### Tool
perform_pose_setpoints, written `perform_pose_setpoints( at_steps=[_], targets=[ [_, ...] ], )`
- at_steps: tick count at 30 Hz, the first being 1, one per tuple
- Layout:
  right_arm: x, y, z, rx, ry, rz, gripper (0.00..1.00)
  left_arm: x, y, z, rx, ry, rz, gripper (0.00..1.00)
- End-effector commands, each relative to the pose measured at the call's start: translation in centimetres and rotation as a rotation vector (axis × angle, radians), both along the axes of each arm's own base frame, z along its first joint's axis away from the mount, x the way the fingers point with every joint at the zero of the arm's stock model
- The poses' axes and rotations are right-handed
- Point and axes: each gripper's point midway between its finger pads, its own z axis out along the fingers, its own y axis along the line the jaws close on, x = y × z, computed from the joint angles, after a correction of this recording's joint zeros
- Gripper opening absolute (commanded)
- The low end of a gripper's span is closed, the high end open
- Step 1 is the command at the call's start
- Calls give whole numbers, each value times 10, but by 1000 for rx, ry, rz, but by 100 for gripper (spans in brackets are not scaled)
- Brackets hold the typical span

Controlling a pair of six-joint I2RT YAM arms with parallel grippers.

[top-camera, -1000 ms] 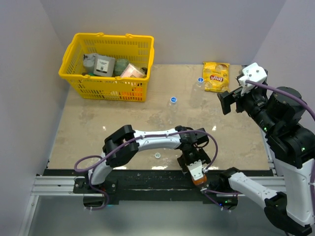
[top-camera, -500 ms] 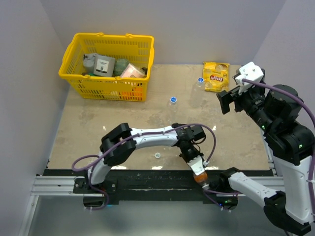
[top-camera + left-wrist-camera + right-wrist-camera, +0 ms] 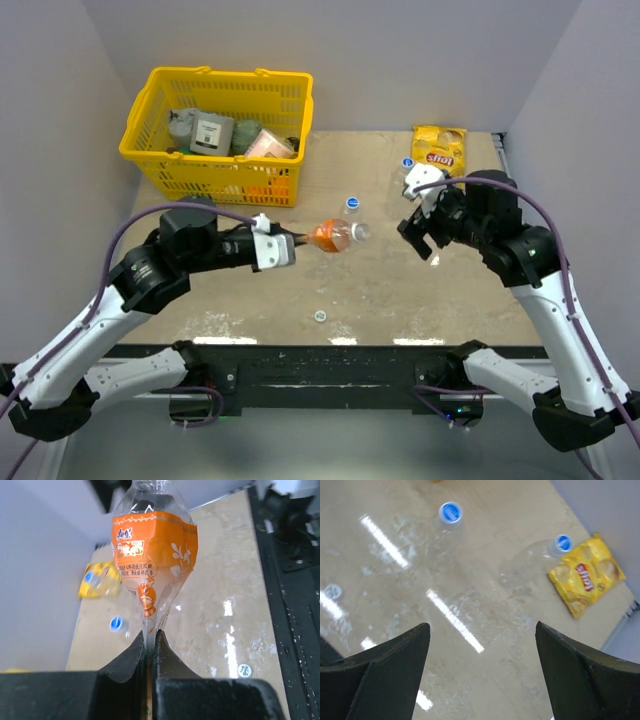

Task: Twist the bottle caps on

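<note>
Orange bottle (image 3: 152, 555) clamped by left gripper (image 3: 150, 641), its mouth cropped in wrist view, right gripper (image 3: 481, 627) spread wide, nothing held.

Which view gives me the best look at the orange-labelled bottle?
Left wrist. The orange-labelled bottle fills the frame there, its label print clear and its body pinched in the left tool. Top external shows it only small, held sideways, with the label as an orange blur. The right wrist view does not show it.
</note>
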Motion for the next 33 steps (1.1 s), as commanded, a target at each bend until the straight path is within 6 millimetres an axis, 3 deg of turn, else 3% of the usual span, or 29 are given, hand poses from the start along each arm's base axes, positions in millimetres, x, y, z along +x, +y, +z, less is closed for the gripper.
perform_pose_setpoints(
  at_steps=[1, 2, 3, 6, 8, 9, 11, 16, 18, 24, 33],
  targets=[
    [-45, 35, -30, -28, 55, 397, 87, 51, 62, -62, 12, 320, 477, 0],
    [-55, 40, -47, -26, 125, 445, 86, 50, 77, -58, -41, 351, 524, 0],
    [-61, 45, -55, -17, 164, 484, 84, 64, 99, -61, -70, 370, 622, 0],
    [-81, 69, -87, -21, 301, 649, 74, 73, 130, -80, -116, 488, 755, 0],
    [-82, 83, -114, -94, 310, 714, 72, 74, 134, -90, -150, 599, 787, 0],
    [-95, 98, -123, -139, 286, 798, 72, 78, 141, -92, -173, 632, 817, 0],
    [-88, 114, -141, -193, 211, 826, 72, 78, 141, -94, -216, 712, 813, 0],
    [-91, 165, -173, -240, 177, 926, 68, 94, 162, -92, -291, 695, 904, 0],
    [-92, 185, -184, -267, 124, 954, 67, 99, 172, -83, -333, 648, 941, 0],
    [-97, 212, -212, -338, 132, 1057, 58, 103, 185, -62, -411, 618, 967, 0],
    [-95, 219, -257, -473, 183, 1167, 56, 99, 188, -60, -434, 610, 972, 0]
  ],
)
